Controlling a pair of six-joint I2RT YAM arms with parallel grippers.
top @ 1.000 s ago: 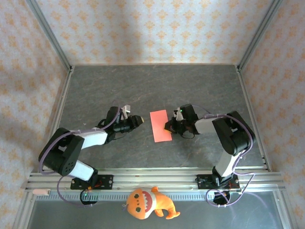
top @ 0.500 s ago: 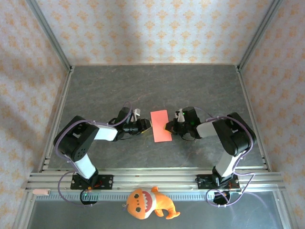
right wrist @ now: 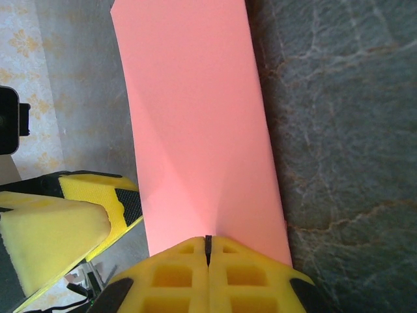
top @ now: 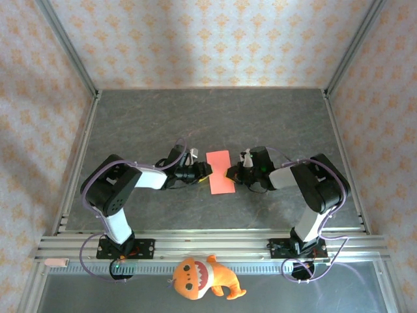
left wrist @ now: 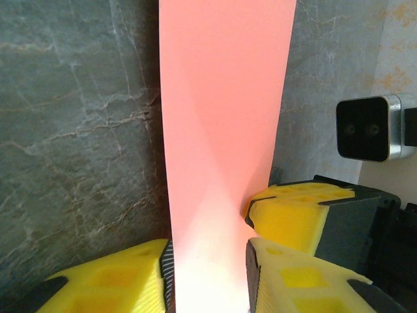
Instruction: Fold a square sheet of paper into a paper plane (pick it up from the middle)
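Note:
The square sheet of paper (top: 219, 171) is red-pink and lies folded into a narrow rectangle on the dark table. My left gripper (top: 204, 173) is at its left edge. It is open, and the paper (left wrist: 221, 117) runs between its yellow fingers (left wrist: 111, 280), one at the left edge and one over the right part. My right gripper (top: 229, 173) is at the right edge. It is shut, and its closed tips (right wrist: 208, 251) rest at the middle of that edge. One right finger (left wrist: 296, 212) sits just beside my left gripper's right finger.
An orange plush toy (top: 203, 277) lies in front of the aluminium rail (top: 208, 242) that carries the arm bases. Patterned walls and metal posts enclose the grey stone-look table (top: 208, 117). Open tabletop stretches behind the paper.
My left arm has swung in to the right, and its gripper has come up to the paper's left edge. The right gripper and the paper have barely moved.

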